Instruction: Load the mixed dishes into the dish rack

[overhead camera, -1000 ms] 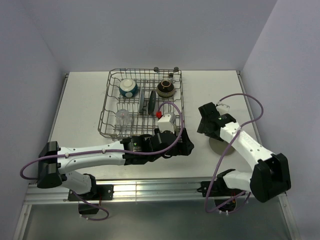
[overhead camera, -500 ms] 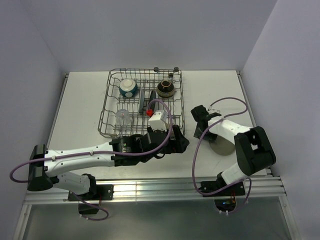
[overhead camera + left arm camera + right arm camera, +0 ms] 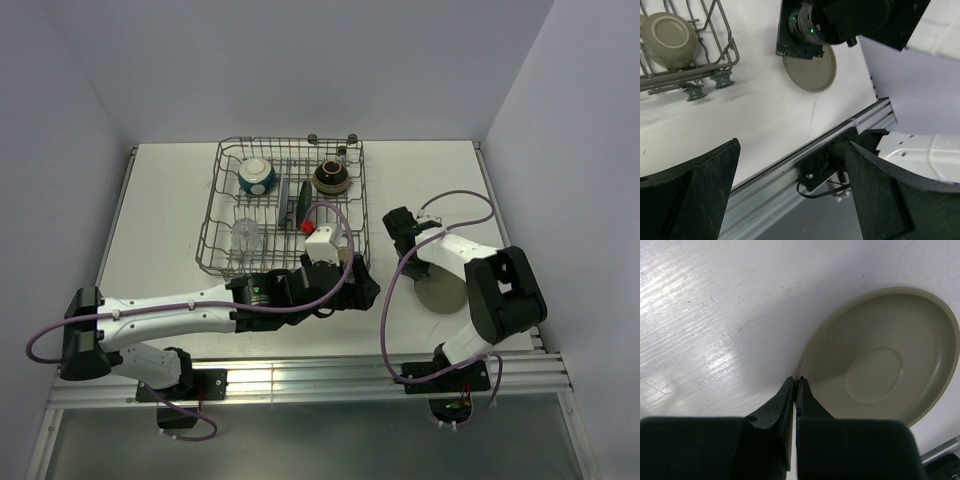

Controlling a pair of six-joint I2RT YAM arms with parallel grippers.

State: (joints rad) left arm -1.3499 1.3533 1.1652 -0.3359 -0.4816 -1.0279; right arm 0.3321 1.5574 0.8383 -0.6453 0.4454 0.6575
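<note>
Our left gripper (image 3: 790, 145) gapes empty; our right gripper (image 3: 796, 384), clenched, touches the rim of one plate (image 3: 880, 365); two bowls (image 3: 256, 176) sit in the rack (image 3: 213, 215).

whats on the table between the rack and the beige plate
Nothing: the left wrist view shows only bare white table between the rack's wheeled corner and the plate.

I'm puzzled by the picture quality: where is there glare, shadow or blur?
Right wrist view: bright glare on the white table, a soft shadow beside the beige plate, the jaws a featureless black. Top external view: even, sharp.
</note>
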